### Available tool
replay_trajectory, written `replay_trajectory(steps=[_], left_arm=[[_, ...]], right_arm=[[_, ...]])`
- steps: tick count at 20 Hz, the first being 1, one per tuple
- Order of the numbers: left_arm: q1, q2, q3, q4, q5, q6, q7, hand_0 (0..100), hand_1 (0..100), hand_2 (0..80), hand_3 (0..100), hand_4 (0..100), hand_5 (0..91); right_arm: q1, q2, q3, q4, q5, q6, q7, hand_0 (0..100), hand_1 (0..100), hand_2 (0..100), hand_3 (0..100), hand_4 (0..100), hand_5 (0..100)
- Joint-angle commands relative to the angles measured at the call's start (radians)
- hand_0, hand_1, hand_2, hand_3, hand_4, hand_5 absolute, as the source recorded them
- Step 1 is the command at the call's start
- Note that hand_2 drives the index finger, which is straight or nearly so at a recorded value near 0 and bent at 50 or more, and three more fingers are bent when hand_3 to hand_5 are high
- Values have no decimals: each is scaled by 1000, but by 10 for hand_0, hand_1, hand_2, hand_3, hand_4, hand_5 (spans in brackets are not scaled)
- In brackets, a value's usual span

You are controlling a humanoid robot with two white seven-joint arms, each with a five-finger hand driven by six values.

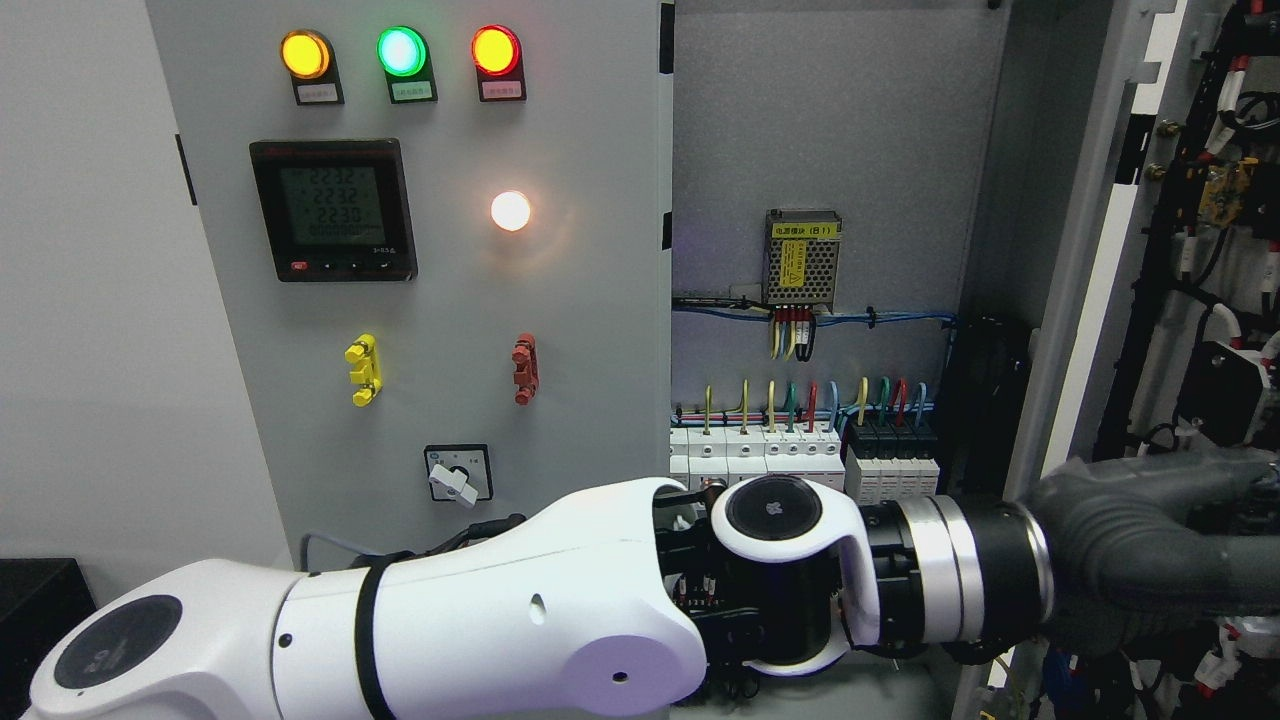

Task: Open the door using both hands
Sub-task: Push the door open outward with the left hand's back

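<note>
At the left of the frame stands the fixed cabinet panel [420, 250], carrying three indicator lamps [400, 52] along the top and a digital meter [332, 210] below them. From the lower left the robot's left arm crosses the bottom of the frame, reaching past the open compartment in the middle, where a row of circuit breakers [800, 465] sits under coloured wiring. At the right, the left hand [1150, 540], in a dark glove, rests against the edge of the door [1085, 300], which is swung wide, apparently to push it further. Whether its fingers grip the edge or merely press, I cannot tell. The right hand is out of view.
</note>
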Motion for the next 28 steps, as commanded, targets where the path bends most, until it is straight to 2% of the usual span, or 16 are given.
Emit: replay_trajectory(steps=[1, 10, 16, 18, 24, 28], left_arm=[[5, -173, 6, 139, -6, 1, 0, 120, 556, 0, 0, 0, 0], [6, -196, 3, 235, -6, 0, 0, 120, 556, 0, 0, 0, 0], [6, -173, 11, 214, -3, 3, 0, 120, 556, 0, 0, 0, 0], [6, -104, 22, 150, -4, 3, 0, 120, 556, 0, 0, 0, 0], [12, 179, 42, -36, 2, 1, -9, 120, 556, 0, 0, 0, 0], [89, 368, 37, -185, -1, 7, -37, 120, 556, 0, 0, 0, 0]], right_arm=[[0, 0, 0, -1, -2, 0, 0, 56, 143, 0, 0, 0, 0], [0, 0, 0, -1, 0, 0, 0, 56, 143, 0, 0, 0, 0], [0, 1, 0, -1, 0, 0, 0, 56, 143, 0, 0, 0, 0], [0, 0, 0, -1, 0, 0, 0, 56, 143, 0, 0, 0, 0], [0, 0, 0, -1, 0, 0, 0, 56, 143, 0, 0, 0, 0], [0, 0, 0, -1, 0, 0, 0, 56, 143, 0, 0, 0, 0]])
